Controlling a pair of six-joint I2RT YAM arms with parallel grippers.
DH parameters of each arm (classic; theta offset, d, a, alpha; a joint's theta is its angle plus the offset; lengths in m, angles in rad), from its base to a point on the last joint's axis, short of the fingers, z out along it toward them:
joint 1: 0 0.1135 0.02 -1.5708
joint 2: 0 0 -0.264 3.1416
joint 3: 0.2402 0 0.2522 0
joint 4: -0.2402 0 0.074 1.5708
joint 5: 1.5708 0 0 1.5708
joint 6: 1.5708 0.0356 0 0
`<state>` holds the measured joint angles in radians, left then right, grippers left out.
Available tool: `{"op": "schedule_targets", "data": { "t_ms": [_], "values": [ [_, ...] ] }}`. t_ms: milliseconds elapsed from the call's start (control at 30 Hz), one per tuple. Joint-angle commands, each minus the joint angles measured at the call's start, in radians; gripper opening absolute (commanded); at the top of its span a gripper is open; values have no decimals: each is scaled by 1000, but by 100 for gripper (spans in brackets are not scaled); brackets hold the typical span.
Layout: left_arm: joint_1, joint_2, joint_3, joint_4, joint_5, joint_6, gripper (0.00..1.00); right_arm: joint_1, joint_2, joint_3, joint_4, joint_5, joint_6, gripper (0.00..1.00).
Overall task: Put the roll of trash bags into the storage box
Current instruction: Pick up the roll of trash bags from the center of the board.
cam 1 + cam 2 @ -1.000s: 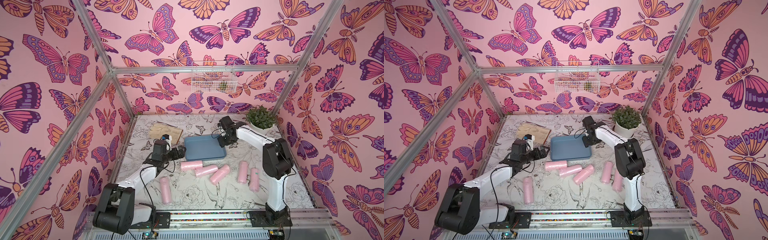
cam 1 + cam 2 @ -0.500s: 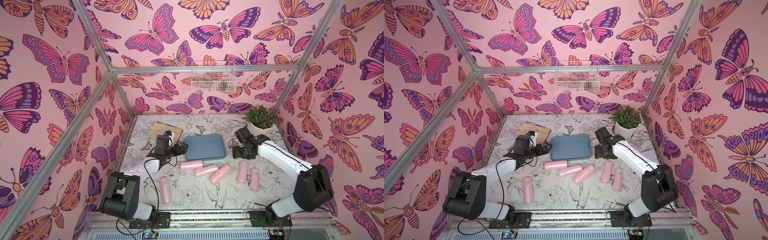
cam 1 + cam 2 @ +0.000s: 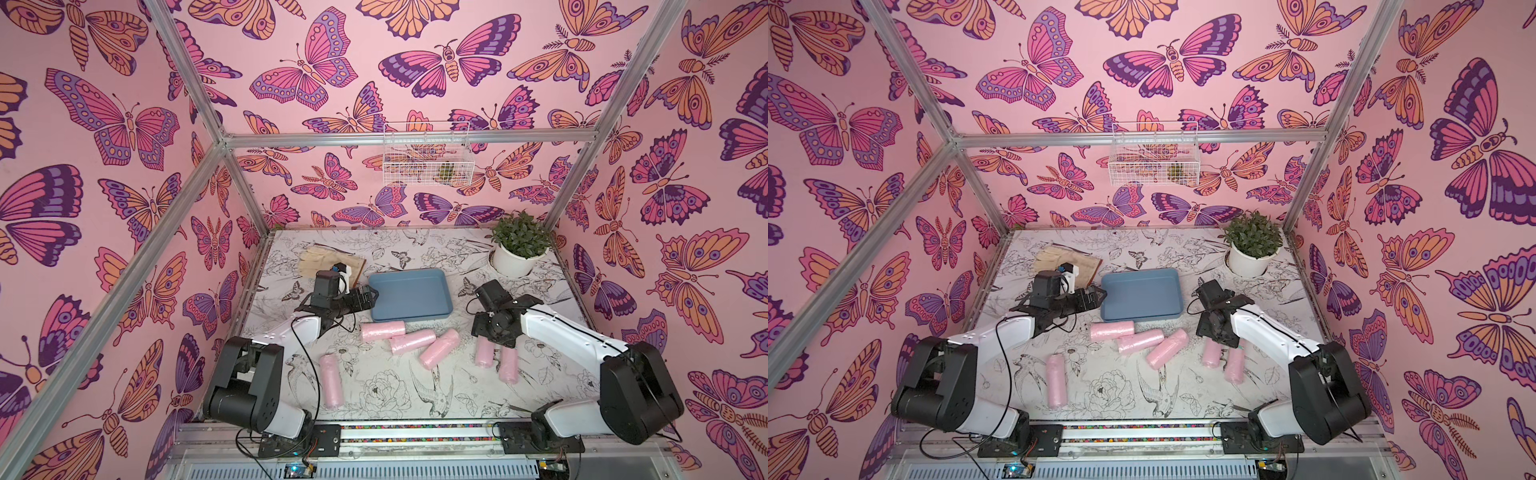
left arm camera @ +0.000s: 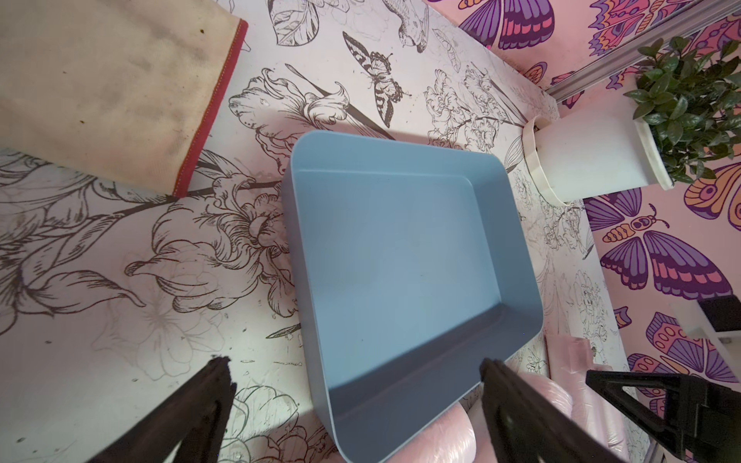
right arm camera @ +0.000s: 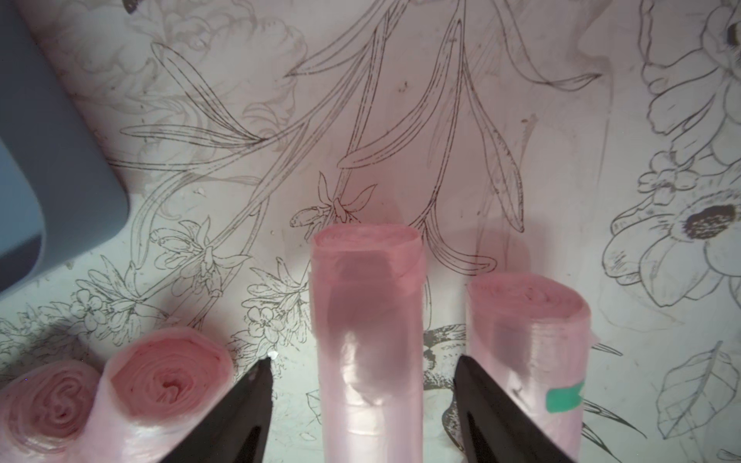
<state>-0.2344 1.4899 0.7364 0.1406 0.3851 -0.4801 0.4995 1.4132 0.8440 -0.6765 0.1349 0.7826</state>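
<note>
Both arms are the same build: glossy white shell links between chunky black joint housings. The left arm (image 3: pixel 291 332) has a thin black cable (image 3: pixel 307 374) looping loose off it and a little white camera block (image 3: pixel 343 272) by the wrist. The right arm (image 3: pixel 561 332) runs its cable tight along the white link. The left hand (image 4: pixel 353 362) and right hand (image 5: pixel 363 362) have matte black wedge-shaped fingers (image 5: pixel 489 417). Black base plates, silver rail (image 3: pixel 415 432) at 6 o'clock.

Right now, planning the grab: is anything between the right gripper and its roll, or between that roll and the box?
Nothing visible. The right gripper straddles the roll, jaws open, a neighbouring roll close beside one finger. The way to the storage box looks free.
</note>
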Motion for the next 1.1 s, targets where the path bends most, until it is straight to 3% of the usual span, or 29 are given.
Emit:
{"op": "schedule_targets", "data": {
  "t_ms": [0, 700, 1067],
  "values": [
    [-3, 2, 13, -7, 26, -3, 100, 0, 13, -13, 53, -15, 56, 74],
    [-3, -4, -2, -6, 35, -37, 100, 1, 128, -75, 130, -64, 34, 65],
    [-5, 4, -4, -6, 36, -54, 100, 0, 136, -78, 135, -63, 6, 35]
  ]
}}
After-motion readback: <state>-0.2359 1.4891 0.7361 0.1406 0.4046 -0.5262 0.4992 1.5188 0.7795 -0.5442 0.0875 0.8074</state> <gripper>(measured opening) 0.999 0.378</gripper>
